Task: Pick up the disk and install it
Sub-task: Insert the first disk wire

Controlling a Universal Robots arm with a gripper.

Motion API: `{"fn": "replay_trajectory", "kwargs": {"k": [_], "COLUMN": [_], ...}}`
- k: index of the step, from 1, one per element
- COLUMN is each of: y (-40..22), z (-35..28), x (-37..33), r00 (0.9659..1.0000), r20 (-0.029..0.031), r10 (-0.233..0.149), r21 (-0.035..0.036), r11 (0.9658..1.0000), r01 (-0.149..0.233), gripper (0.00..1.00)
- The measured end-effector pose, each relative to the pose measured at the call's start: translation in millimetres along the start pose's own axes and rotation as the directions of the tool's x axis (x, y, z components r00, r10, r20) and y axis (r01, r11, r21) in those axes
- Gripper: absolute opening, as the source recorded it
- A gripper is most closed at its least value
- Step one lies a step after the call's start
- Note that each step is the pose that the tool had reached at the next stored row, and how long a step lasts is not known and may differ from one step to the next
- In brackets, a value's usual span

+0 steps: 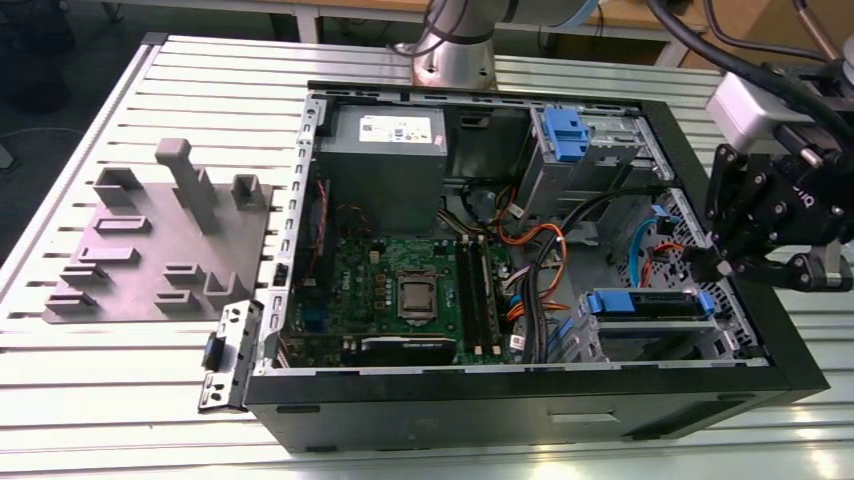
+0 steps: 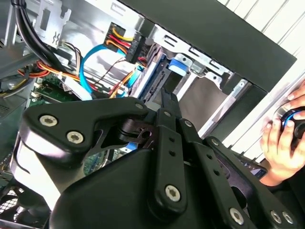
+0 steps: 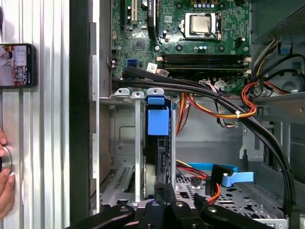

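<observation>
bright, even light in the exterior view, seemingly from above. the ribbed tabletop (image 1: pixel 120 400) glares near white, most along the edge by the case (image 1: pixel 534 405) front. inside the case it is dimmer, with deep shade under its walls. the plate (image 1: pixel 147 250) throws only soft, short shadows. in the second wrist view the black pincer (image 2: pixel 167 98) sits close and soft-focused, with pale sheen on its links; the tabletop strips behind it burn out white and the hand (image 2: pixel 281 143) is a bit blurred. in the first wrist view the board (image 3: pixel 190 43) is crisp and evenly lit, the case wall nearly black, the tabletop slats washed out.
</observation>
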State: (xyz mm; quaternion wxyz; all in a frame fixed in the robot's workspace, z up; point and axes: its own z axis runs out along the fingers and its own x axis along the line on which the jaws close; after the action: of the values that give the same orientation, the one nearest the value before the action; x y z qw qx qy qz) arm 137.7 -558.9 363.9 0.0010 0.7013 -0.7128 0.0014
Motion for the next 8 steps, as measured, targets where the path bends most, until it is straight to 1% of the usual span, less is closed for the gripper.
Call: {"fn": "replay_trajectory", "kwargs": {"k": [4,8], "y": [-1.5,-4.5], "z": [0.0,0.4], "x": [-6.0,-12.1], "r00": [1.0,1.0], "r20": [-0.0001,0.0], "r10": [0.0,0.0], "r21": [-0.0001,-0.0009], "r11": [1.0,1.0], "r01": [0.0,0.0], "gripper": [0.11,0.11]}}
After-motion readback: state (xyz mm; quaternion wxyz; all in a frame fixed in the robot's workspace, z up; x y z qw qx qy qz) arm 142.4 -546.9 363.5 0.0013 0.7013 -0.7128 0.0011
